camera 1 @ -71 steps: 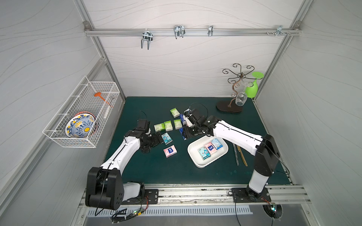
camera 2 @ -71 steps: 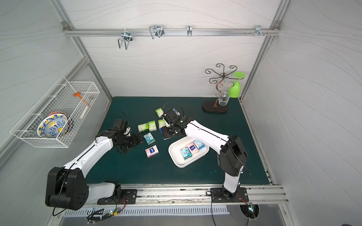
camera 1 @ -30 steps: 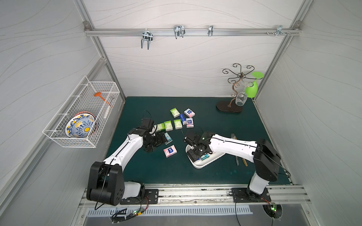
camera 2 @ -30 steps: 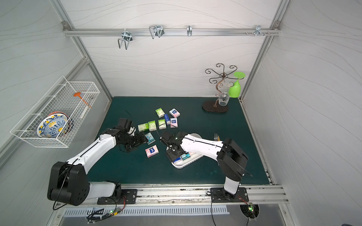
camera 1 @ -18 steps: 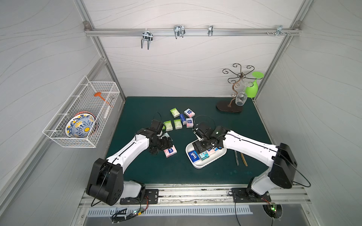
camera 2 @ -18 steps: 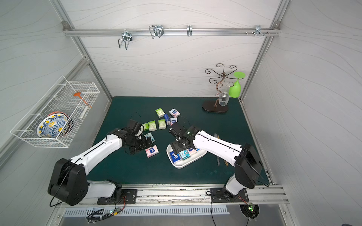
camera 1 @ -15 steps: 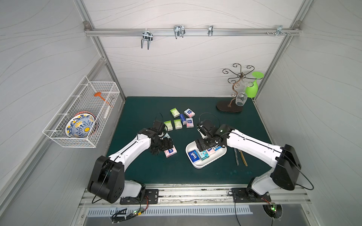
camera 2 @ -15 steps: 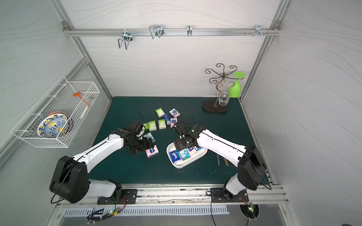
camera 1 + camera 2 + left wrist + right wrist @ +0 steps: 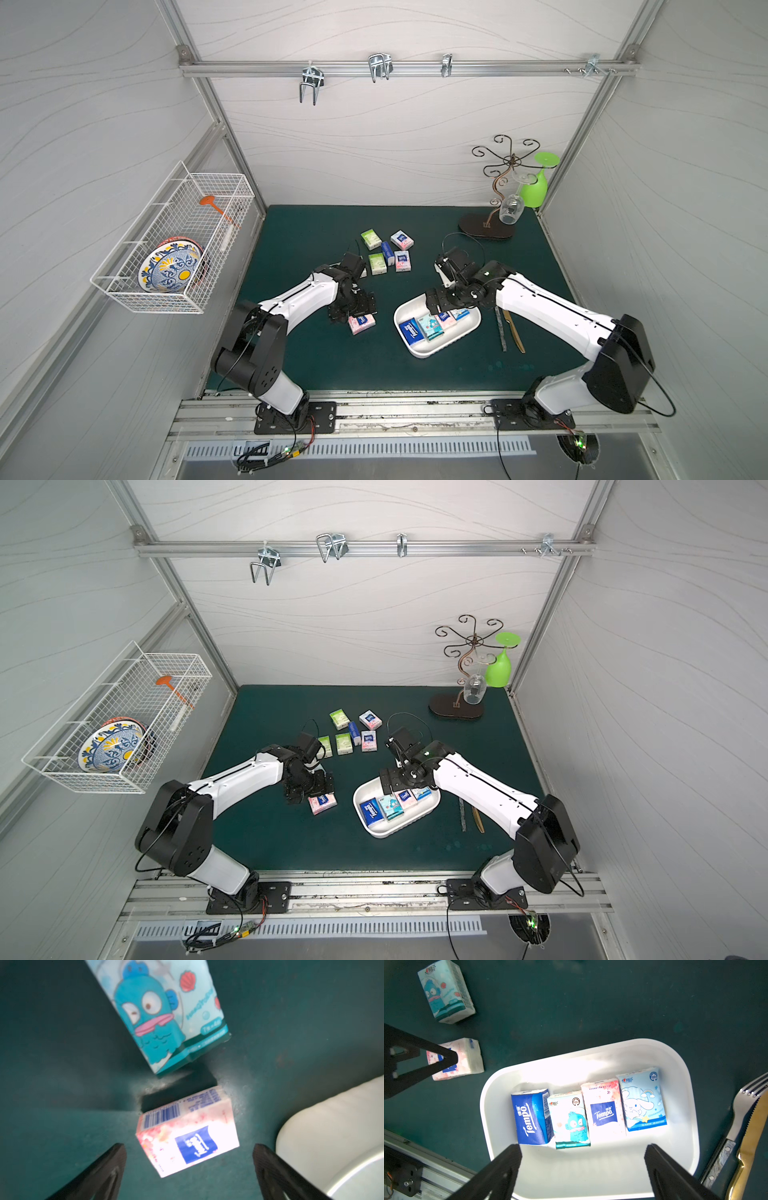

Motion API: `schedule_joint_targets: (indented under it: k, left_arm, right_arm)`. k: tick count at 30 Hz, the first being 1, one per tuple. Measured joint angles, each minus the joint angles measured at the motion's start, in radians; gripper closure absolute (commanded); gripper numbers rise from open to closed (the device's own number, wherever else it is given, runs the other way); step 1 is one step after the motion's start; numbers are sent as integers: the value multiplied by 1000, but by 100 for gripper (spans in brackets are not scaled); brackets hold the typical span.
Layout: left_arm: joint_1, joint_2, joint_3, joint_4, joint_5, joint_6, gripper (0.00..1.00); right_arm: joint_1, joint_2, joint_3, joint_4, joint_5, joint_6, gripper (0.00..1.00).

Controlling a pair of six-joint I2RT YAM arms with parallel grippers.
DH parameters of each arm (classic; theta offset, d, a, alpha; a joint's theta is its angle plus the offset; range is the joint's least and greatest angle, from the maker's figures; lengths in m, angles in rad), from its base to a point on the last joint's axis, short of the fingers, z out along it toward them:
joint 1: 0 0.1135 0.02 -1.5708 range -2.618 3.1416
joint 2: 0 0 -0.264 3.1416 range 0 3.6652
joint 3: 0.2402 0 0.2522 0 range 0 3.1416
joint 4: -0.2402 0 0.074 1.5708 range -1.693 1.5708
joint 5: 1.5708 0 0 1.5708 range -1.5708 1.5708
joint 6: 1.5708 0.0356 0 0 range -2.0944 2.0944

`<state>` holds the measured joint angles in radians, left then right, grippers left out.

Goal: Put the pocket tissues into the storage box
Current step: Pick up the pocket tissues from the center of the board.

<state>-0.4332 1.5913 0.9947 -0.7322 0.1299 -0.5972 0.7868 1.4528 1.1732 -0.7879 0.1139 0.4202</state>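
The white storage box (image 9: 420, 354) (image 9: 383, 834) (image 9: 591, 1057) lies right of centre on the green mat. Several pocket tissues lie side by side in it: dark blue (image 9: 530, 1119), teal (image 9: 571, 1120), pink (image 9: 603, 1111), light blue (image 9: 642, 1099). My right gripper (image 9: 583, 1147) (image 9: 446, 305) hovers open over the box's far side, holding nothing. My left gripper (image 9: 188, 1151) (image 9: 353, 307) is open just above a pink packet (image 9: 187, 1134) (image 9: 362, 323) left of the box. A teal packet (image 9: 166, 1012) (image 9: 446, 993) lies beyond it. Several more packets (image 9: 387, 252) sit further back.
A fork and a gold knife (image 9: 513, 332) (image 9: 747, 1126) lie just right of the box. A wire glass stand (image 9: 498, 208) with a green glass is at the back right. A white wire basket (image 9: 174, 249) with a plate hangs on the left wall.
My right gripper has let go of the dark blue packet in the box, opened wide and drawn back toward the box's far side. My left gripper moved right, over the pink packet.
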Motion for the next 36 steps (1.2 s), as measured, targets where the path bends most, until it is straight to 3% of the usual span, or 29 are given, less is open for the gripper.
schedule_joint_targets:
  k: [13, 15, 21, 30, 36]
  left_arm:
    - [-31, 112, 13, 27, -61, -117, 5]
    - [-31, 119, 15, 27, -68, -126, 11]
    - [-31, 114, 22, 35, -71, -148, 44]
    - [-32, 89, 26, 38, -78, -139, 41]
    - [-57, 2, 85, -24, -90, -118, 36]
  right_arm:
    - [-62, -76, -51, 2, -7, 0, 1]
    - [-72, -80, -58, 2, -11, 0, 1]
    - [-94, -82, -66, 2, -22, -2, 1]
    - [-129, -89, -66, 1, -37, -8, 1]
    - [-165, -114, -68, 2, -48, -10, 1]
